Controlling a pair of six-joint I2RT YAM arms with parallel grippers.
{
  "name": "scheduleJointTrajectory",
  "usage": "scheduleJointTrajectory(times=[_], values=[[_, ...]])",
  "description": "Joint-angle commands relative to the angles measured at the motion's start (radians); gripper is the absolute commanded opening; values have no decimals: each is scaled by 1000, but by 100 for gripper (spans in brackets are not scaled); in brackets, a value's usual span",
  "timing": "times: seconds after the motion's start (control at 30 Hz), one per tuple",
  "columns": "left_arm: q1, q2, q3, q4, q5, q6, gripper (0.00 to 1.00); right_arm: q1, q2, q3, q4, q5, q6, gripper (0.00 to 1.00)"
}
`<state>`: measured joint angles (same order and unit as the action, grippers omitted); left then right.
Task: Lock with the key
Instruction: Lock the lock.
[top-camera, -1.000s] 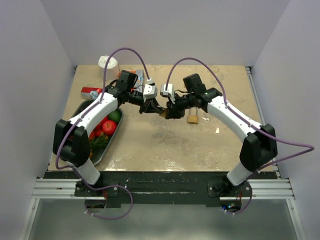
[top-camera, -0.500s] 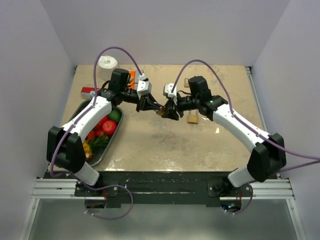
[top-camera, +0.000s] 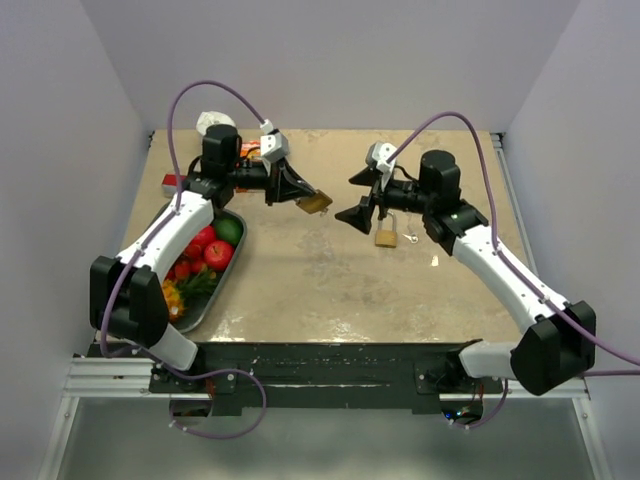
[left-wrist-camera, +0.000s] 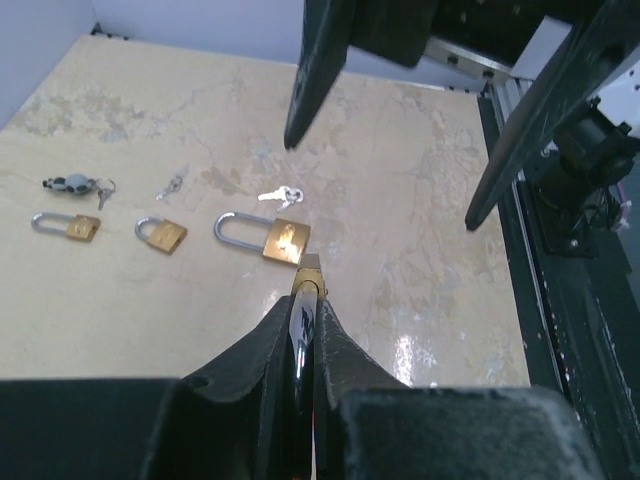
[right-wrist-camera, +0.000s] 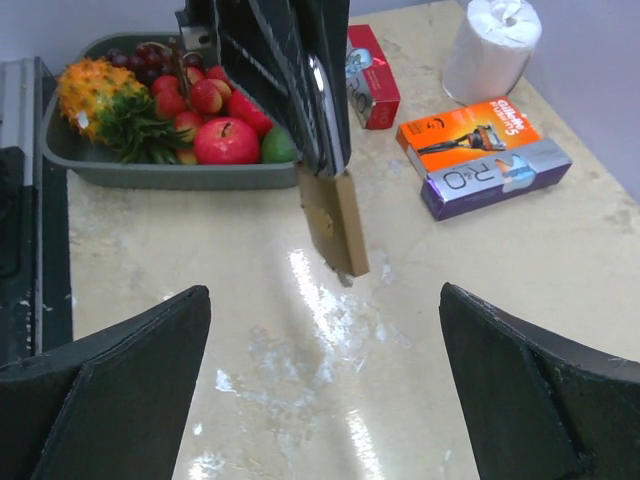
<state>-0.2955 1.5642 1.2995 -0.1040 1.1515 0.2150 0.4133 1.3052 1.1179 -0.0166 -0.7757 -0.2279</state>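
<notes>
L gripper (top-camera: 300, 198) pinched narrow on brass padlock (top-camera: 314, 203), upper centre, top view. R gripper (top-camera: 356, 197) spread wide, empty, just right. Keys (left-wrist-camera: 278, 197) on table (top-camera: 300, 290), centre of L wrist view.

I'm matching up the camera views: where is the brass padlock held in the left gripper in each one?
Top external: brass padlock near centre.
Left wrist: padlock lower centre, edge-on.
Right wrist: padlock at centre.
Shared landmark: the black left gripper clamping it.
</notes>
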Motion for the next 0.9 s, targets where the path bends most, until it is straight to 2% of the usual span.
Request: scheduleJointTrajectory(times=[0.0,0.1,0.13,0.23,0.4,0.63,0.87], values=[[1,-87,27,358,37,-298,0,2,-24,-29,147,0,139,99],[1,-89,27,519,36,-461,0,2,-8,-65,243,-68,177,99],[1,-87,27,559,36,-504,0,4,-6,-84,354,-69,206,99],[-1,-81,24,691,50,-644,0,4,15,-132,511,-79,269,99],[-11,-82,1,841,56,-784,0,13,75,-101,612,-109,306,99],[-42,-95,-29,880,45,-816,0,47,146,-58,751,-122,386,95],[-42,-99,-54,897,25,-819,0,82,137,-43,750,-152,378,80]])
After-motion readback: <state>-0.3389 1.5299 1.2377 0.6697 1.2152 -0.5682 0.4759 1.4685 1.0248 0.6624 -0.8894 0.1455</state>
